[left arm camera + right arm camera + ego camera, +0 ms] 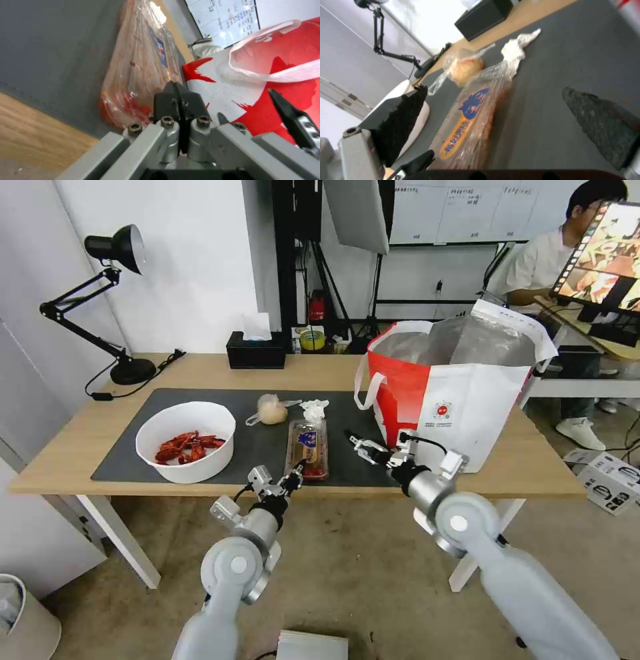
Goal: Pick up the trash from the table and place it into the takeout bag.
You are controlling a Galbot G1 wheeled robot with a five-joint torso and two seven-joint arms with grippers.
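Light-wood table carries a dark grey mat in the head view, with a white bowl of red crayfish shells toward the left, a knotted clear bag with a beige lump and a crumpled white tissue farther back, and a clear plastic package with reddish food remains at the mat's near edge. The red-and-white takeout bag stands open at the right. The left gripper sits at the package's near end; the right gripper hovers over the mat between package and bag, fingers spread and empty.

From the left wrist, the left gripper's dark fingertips are pressed together, empty, just beside the package's near corner.

From the right wrist, the right gripper's released fingers frame the package, the knotted bag and tissue beyond.
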